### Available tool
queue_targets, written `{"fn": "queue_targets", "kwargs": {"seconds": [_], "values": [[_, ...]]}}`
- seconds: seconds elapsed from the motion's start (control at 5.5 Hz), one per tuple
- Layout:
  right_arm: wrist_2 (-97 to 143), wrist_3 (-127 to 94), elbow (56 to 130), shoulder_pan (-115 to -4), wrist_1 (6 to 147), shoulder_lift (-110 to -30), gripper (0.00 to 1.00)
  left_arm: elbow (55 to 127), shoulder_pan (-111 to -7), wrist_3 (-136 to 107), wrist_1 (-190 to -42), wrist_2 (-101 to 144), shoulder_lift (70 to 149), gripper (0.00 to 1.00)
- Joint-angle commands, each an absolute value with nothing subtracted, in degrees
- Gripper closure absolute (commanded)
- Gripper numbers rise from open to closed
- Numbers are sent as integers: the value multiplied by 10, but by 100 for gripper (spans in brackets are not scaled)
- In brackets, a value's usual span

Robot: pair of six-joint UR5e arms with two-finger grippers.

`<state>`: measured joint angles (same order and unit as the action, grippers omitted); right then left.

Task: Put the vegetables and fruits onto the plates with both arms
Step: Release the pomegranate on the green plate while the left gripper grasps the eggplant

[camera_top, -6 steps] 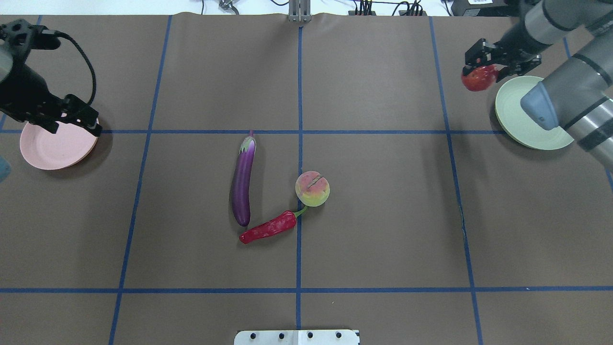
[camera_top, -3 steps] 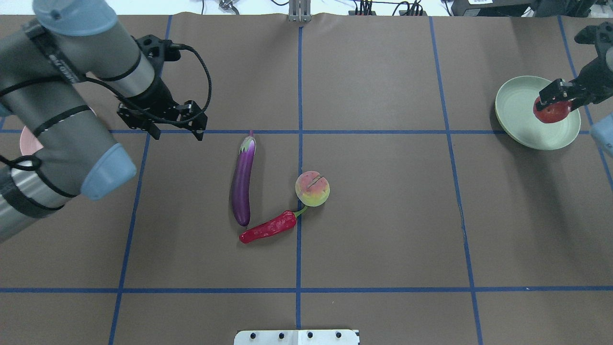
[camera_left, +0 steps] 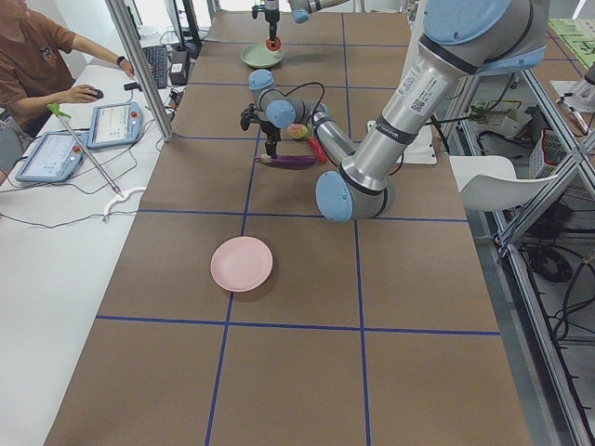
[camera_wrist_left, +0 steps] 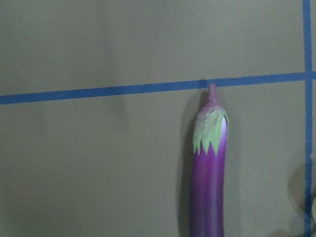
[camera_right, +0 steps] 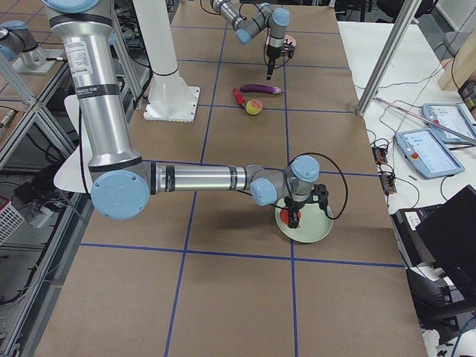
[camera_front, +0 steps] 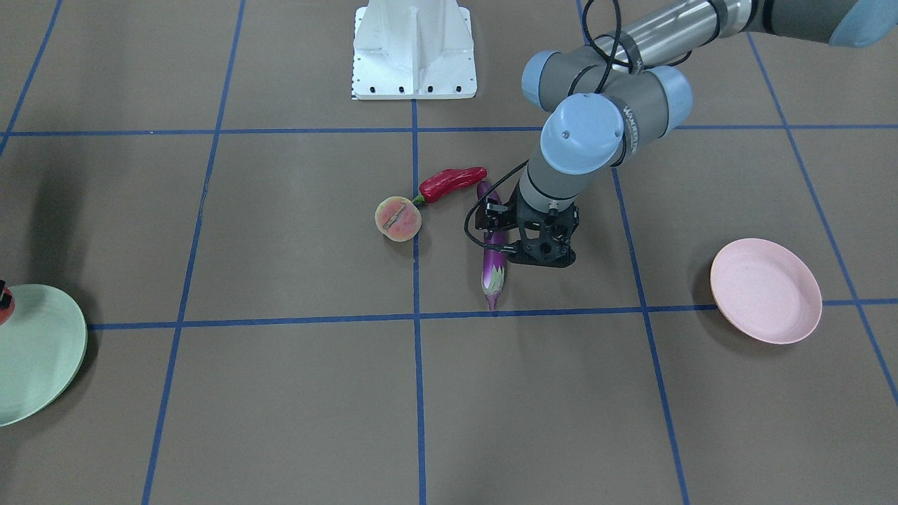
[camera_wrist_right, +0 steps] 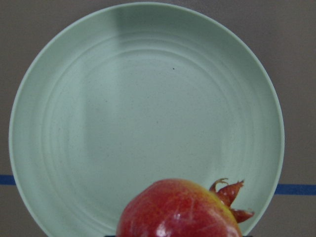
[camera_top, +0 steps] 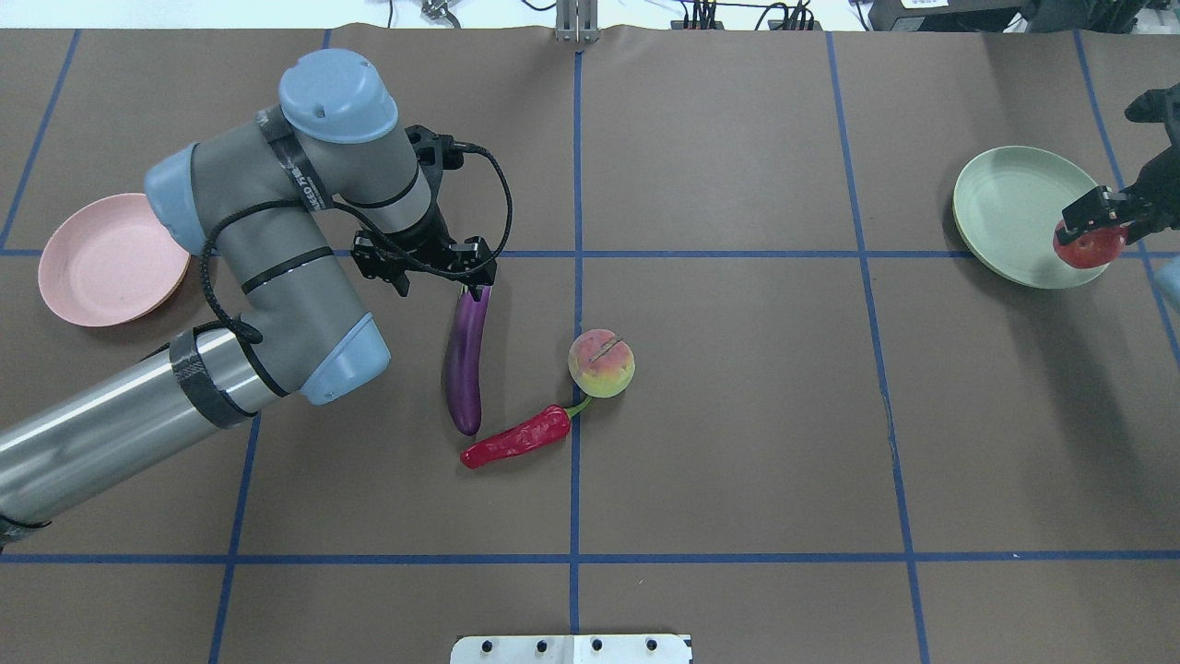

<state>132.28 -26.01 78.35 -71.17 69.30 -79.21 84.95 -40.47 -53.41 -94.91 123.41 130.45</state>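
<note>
Mid-task across the brown worktop [camera_top: 737, 480]: a fruit drop-off at far right, a vegetable pick-up near the centre.

Left arm [camera_top: 267, 277] reaching in to the middle. Left jaws spread wide and gripping nothing, poised by the cap end of the eggplant [camera_top: 466, 360], a little to its left. Apparently clear of it, though height is hard to judge from above. Next, as a judgement: shift right to straddle the slim body, descend, clench, then carry to the pink plate [camera_top: 101, 263] at far left.

Right arm [camera_right: 193, 178] stretched out to the green plate [camera_top: 1000, 212]. Right jaws opening to release the pomegranate [camera_top: 1090, 249] over that plate's right rim. Calls for finishing the release.

Lying on the worktop near the centre: peach [camera_top: 601, 363], then chili [camera_top: 516, 440], stem reaching the peach, tip just beside the eggplant's near end.
</note>
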Motion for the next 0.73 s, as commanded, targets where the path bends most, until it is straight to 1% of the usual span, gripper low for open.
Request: {"fn": "queue_targets", "kwargs": {"seconds": [0.0, 0.36, 0.55], "values": [[1354, -258, 800, -717, 694, -788, 0, 819, -378, -538, -985, 1216, 1307, 6], [1397, -259, 821, -736, 699, -787, 0, 809, -364, -539, -985, 1215, 1306, 14], [1397, -272, 831, -735, 700, -780, 0, 809, -362, -540, -984, 1215, 1304, 31]]}}
